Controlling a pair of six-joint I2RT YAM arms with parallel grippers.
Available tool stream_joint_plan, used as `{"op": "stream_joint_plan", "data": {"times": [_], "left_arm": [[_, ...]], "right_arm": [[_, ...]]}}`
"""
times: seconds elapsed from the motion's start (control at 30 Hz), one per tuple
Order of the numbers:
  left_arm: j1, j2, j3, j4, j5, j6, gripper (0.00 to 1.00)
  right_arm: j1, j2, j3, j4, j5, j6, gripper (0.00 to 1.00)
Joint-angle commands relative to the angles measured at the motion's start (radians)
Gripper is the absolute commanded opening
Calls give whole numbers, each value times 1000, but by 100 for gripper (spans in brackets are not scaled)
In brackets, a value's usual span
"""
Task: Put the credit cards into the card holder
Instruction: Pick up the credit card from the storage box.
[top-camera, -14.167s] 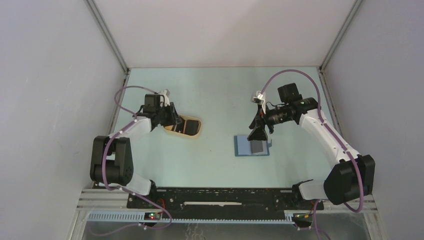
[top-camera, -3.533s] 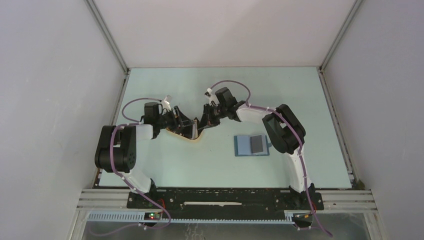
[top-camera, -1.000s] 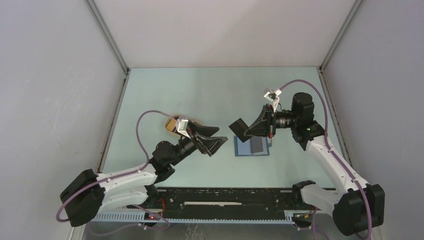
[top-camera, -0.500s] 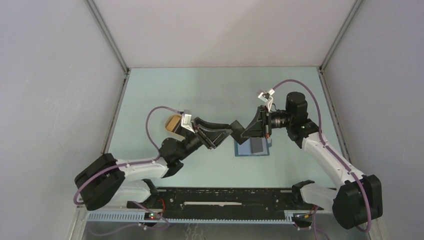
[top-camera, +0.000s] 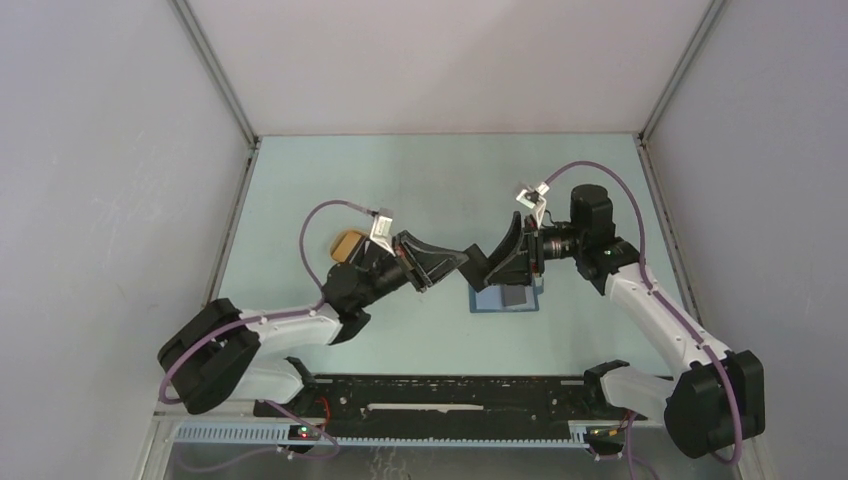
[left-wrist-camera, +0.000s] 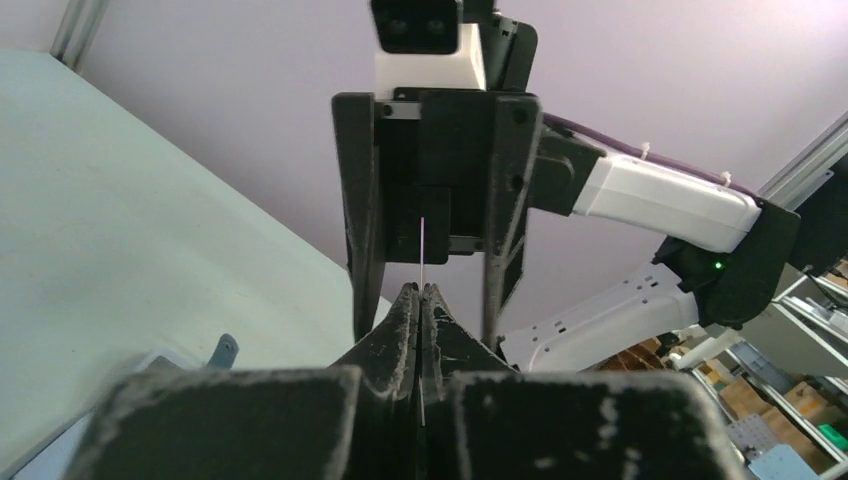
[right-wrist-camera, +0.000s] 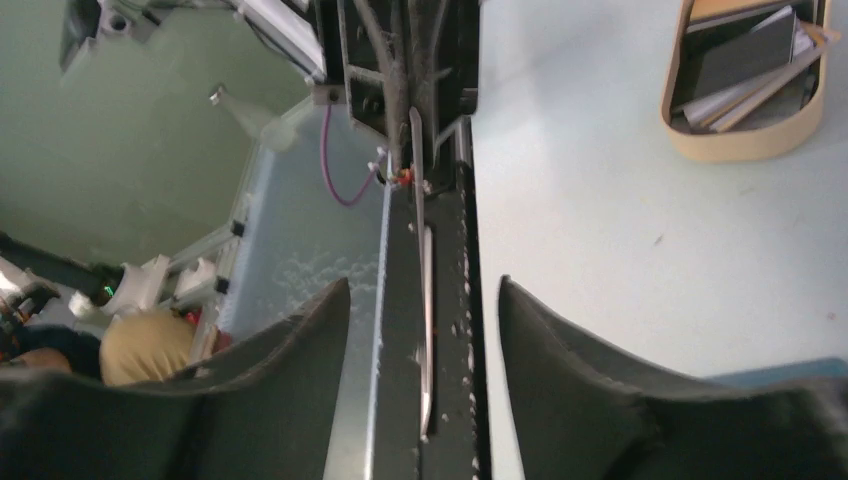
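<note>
Inside a grey-walled enclosure, over a pale green tabletop (top-camera: 400, 180), the left pincer (left-wrist-camera: 421, 298) is pressed together on the edge of a dark credit card (right-wrist-camera: 426, 340), held in the air just above the left edge of the open teal card holder (top-camera: 487, 300). The right pincer (right-wrist-camera: 422, 290) stands apart on either side of that card, a gap showing at each finger. A grey card (top-camera: 513, 296) lies on the card holder, and further cards (right-wrist-camera: 745, 60) fill a tan tray (top-camera: 347, 245) well to the holder's left.
</note>
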Motion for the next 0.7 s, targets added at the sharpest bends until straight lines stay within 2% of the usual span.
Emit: {"op": "stream_joint_plan", "data": {"times": [0.0, 0.03, 0.1, 0.27, 0.33, 0.43, 0.53, 0.67], "left_arm": [[99, -12, 56, -69, 229, -93, 0], [125, -22, 60, -106, 280, -96, 0], [166, -52, 84, -259, 367, -66, 0], [219, -98, 246, -882, 439, 224, 0], [231, -65, 313, -1022, 470, 296, 0], [243, 26, 372, -1074, 523, 312, 0], [244, 111, 383, -1008, 535, 275, 0], [245, 245, 432, -933, 554, 203, 0]], "right_arm": [[-4, -20, 134, -407, -18, -416, 75], [-6, -22, 177, -529, 13, -553, 80], [-5, -44, 218, -650, 98, -702, 87], [-5, -111, 180, -711, 246, -888, 93], [-8, -117, 154, -729, 257, -942, 93], [-17, -98, 139, -790, 242, -1033, 92], [-26, -74, 133, -823, 293, -1074, 89], [-31, -34, 108, -766, 394, -1050, 80]]}}
